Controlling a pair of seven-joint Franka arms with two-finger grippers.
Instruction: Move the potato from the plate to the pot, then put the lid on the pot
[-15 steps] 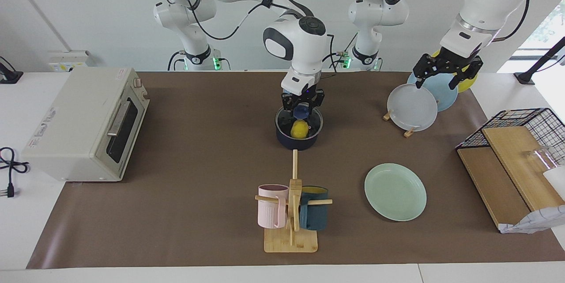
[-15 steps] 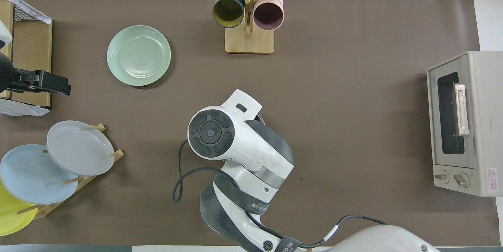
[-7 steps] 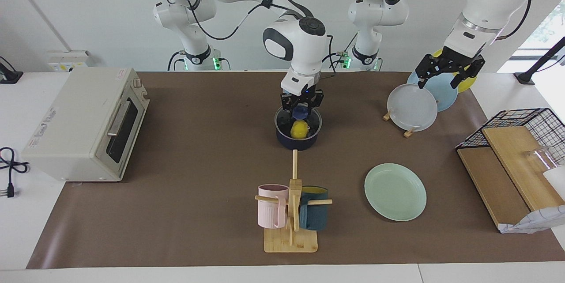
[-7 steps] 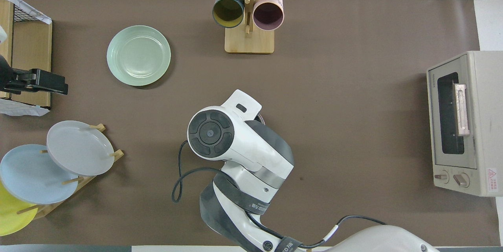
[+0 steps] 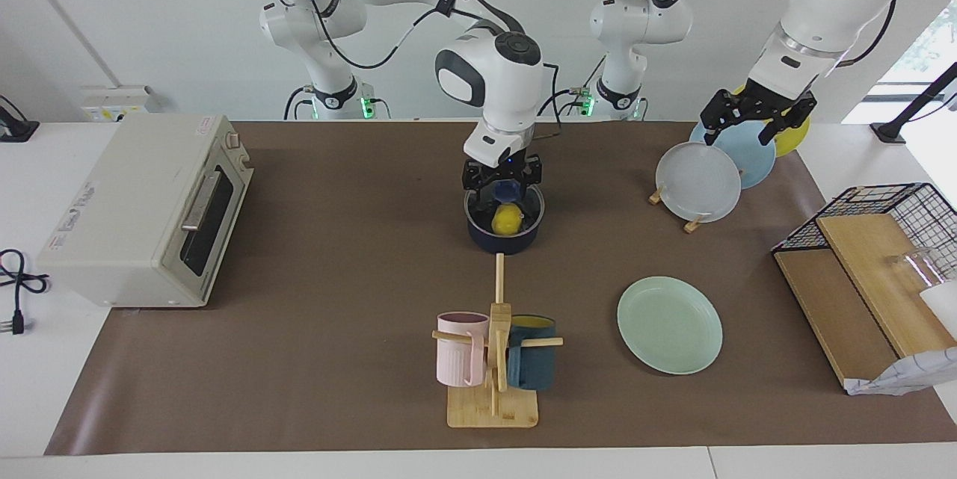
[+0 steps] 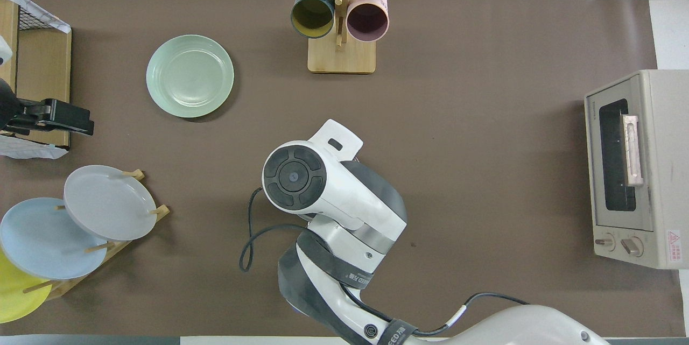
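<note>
Counter, frame centre: potato [image 5: 507, 219] in pot [image 5: 504, 235], lid [image 5: 505, 204] seated. Right gripper [image 5: 502, 178] spread above knob; lift straight up. Left gripper [image 5: 749, 120] spread, waits upper right.

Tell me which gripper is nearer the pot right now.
Right. The right gripper is directly over the pot, just above the lid's knob. The left gripper waits over the plate rack.

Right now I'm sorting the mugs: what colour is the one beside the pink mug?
Dark teal mug with a yellow inside, clearest in the overhead view.
</note>
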